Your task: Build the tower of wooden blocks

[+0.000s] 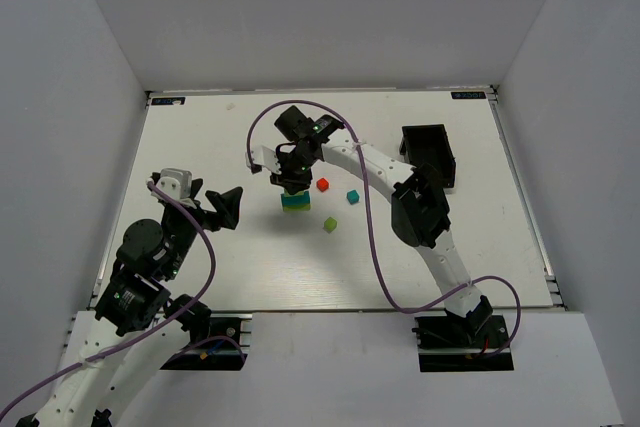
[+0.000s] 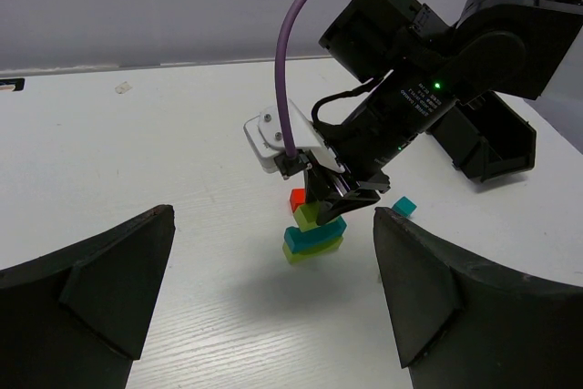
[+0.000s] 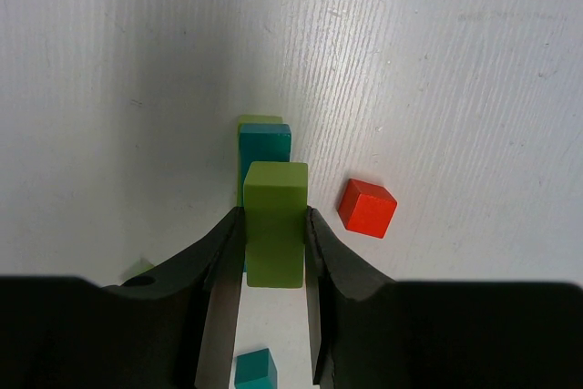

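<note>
table (image 1: 200, 267): white worktop
wood block tower (image 1: 295, 204): near the middle, lime-green bar at its base
red cube (image 1: 322, 185), teal cube (image 1: 352, 197), lime-green cube (image 1: 330, 225): loose, right of tower
black bin (image 1: 428, 155): towards far right corner

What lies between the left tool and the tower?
Nothing: only bare table lies between the open left tool and the tower, seen in the top and left wrist views.
</note>
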`<state>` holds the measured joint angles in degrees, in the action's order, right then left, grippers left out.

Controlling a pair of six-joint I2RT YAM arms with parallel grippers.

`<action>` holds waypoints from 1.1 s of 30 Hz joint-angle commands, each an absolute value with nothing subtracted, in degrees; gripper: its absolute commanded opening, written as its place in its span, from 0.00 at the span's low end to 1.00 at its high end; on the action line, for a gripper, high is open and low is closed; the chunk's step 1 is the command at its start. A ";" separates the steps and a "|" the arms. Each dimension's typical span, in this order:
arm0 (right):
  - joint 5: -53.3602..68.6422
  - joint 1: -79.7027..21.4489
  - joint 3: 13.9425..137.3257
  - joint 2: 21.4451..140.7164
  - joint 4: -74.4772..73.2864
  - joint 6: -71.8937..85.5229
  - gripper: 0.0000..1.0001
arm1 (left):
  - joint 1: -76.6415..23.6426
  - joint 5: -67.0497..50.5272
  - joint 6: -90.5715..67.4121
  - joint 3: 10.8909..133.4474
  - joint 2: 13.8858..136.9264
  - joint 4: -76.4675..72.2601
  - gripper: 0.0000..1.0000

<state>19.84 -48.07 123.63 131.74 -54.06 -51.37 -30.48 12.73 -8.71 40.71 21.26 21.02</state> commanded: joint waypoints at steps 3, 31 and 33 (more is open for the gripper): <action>19.95 -48.34 125.86 132.63 -55.11 -50.01 0.05 | -30.15 13.18 -9.14 40.43 21.01 21.36 1.00; 20.57 -48.95 125.07 132.36 -55.81 -48.95 0.04 | -30.15 13.18 -9.14 40.43 21.01 21.36 1.00; 20.48 -48.87 124.98 132.36 -55.72 -48.87 0.04 | -30.15 13.18 -9.14 40.43 21.01 21.36 1.00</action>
<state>19.66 -48.51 123.66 131.79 -54.37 -49.65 -30.48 12.73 -8.86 40.71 21.26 21.02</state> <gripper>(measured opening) 0.342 0.997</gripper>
